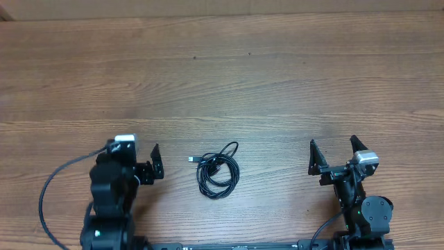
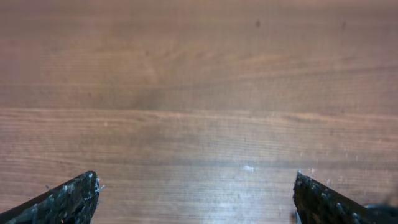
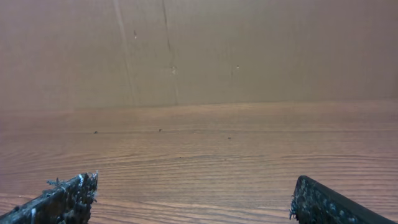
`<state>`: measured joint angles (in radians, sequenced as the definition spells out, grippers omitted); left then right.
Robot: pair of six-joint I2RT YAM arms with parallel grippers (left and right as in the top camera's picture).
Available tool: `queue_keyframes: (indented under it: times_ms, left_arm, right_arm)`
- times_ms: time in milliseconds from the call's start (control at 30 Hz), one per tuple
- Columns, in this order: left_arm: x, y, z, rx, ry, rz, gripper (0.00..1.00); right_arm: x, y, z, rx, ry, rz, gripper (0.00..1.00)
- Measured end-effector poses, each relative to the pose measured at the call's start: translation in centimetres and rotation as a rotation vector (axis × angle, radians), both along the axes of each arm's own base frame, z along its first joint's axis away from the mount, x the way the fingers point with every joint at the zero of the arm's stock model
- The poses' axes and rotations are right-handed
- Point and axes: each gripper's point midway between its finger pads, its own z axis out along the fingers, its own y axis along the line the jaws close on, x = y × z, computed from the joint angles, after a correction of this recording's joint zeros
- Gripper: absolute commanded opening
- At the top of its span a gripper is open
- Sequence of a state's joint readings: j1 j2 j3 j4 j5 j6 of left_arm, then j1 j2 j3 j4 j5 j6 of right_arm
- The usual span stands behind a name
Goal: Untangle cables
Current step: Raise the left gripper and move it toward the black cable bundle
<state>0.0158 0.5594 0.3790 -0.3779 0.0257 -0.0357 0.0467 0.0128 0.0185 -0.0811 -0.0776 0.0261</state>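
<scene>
Cables (image 1: 215, 167) sit bunched in one coil on the worktop (image 1: 277, 76), between the arms; closer to the left arm (image 1: 111, 184), off to its right, than the right arm (image 1: 364, 201); coil runs roughly front-to-back; both jaws wide open, empty.

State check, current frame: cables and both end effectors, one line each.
cables: bunched in one loose tangled coil on the table, one plug poking out to the left, nothing touching them.
left end effector: open, empty, off to one side of the coil.
right end effector: open, empty, off to the other side of the coil.
</scene>
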Motion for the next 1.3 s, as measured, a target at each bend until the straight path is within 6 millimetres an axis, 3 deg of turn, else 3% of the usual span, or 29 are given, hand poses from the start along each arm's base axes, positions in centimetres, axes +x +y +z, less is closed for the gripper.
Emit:
queue_keyframes:
  times_ms: [767, 1300]
  left_arm:
    - [3.0, -1.1, -4.6, -0.006, 0.454, -0.094, 1.00]
    - [3.8, -1.4, -6.5, -0.006, 0.561, -0.127, 1.00]
  right_arm:
    - [0.0, 0.0, 0.0, 0.000, 0.001, -0.001, 1.00]
    - [0.0, 0.0, 0.0, 0.000, 0.001, 0.000, 1.00]
